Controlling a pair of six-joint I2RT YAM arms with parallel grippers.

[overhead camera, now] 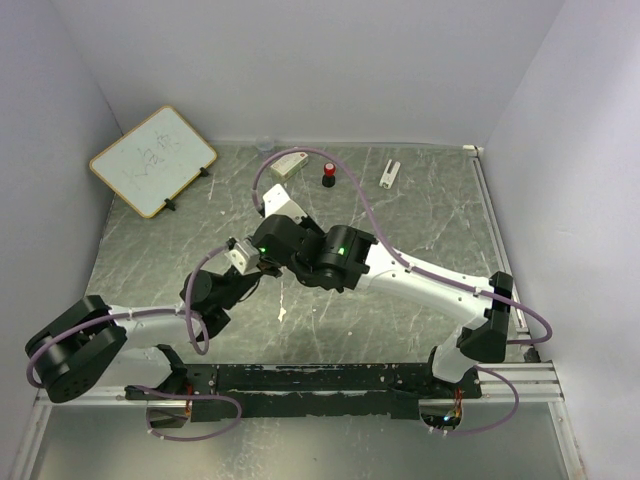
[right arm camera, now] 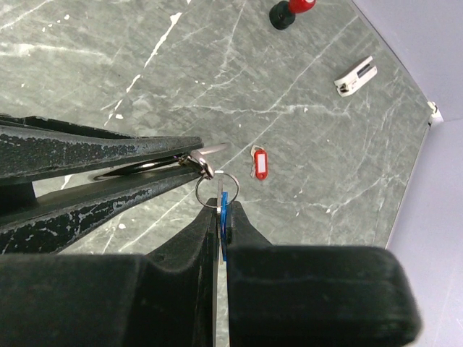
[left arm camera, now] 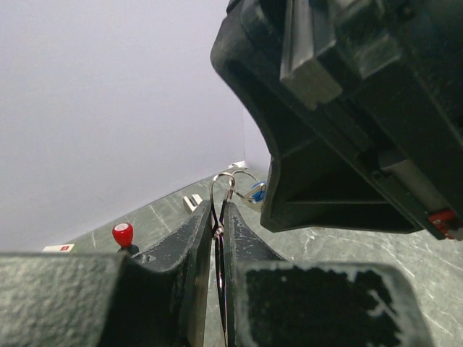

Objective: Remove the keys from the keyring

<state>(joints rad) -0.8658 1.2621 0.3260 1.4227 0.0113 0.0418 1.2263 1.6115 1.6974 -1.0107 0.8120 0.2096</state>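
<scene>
The left gripper is clenched on the keyring and holds it off the table. The right gripper is clamped edge-on around the blue key, which hangs from a small loop at the ring's end. Gripping ring and key from opposing sides probably lets the key be worked along the wire. The red key lies on the table apart from both, seemingly already off.

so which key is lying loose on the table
The red key, lying free with nothing touching it; the blue key is pinched in the right pincer.
</scene>
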